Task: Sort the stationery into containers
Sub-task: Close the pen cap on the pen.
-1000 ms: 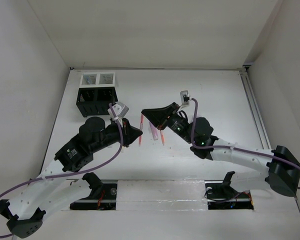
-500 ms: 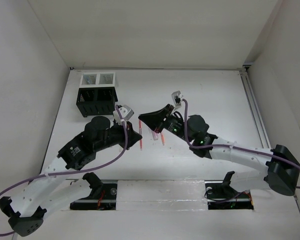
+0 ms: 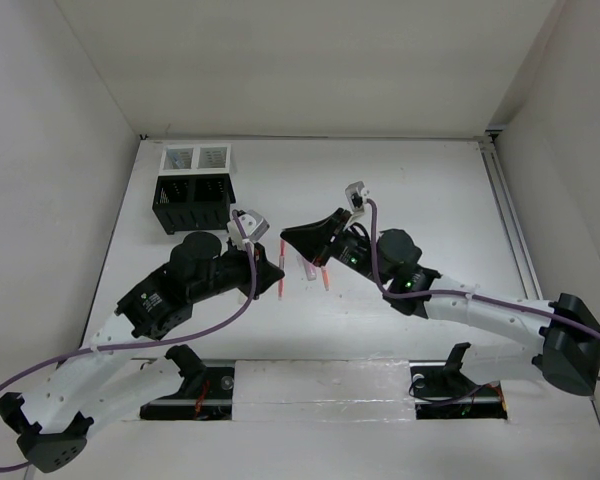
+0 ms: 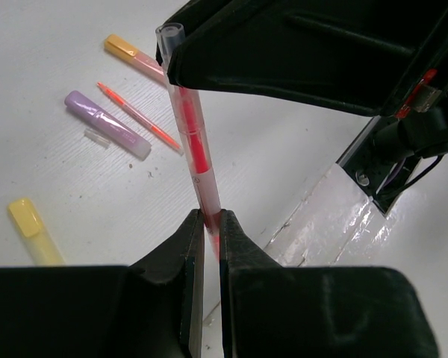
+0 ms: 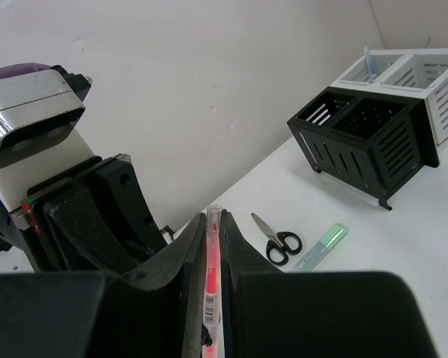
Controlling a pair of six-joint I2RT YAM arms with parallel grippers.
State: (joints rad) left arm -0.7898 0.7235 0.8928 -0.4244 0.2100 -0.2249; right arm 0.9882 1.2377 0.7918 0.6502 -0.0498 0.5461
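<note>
While red pen (image 4: 196, 149) hangs above the table (image 3: 430, 190) centre | left gripper (image 4: 211, 224) clamped on it | right gripper (image 5: 212, 231) pinching it too | likely handover toward far-left-corner black organiser (image 5: 362, 130)

The left gripper (image 3: 278, 272) and right gripper (image 3: 286, 235) meet tip to tip on one red pen (image 4: 194, 142) over the middle of the counter (image 3: 410, 180), closing that lane. Scissors (image 5: 277, 239) and a green marker (image 5: 321, 247) lie between them and the black organiser (image 5: 366, 138); the counter's right and far parts are open.
</note>
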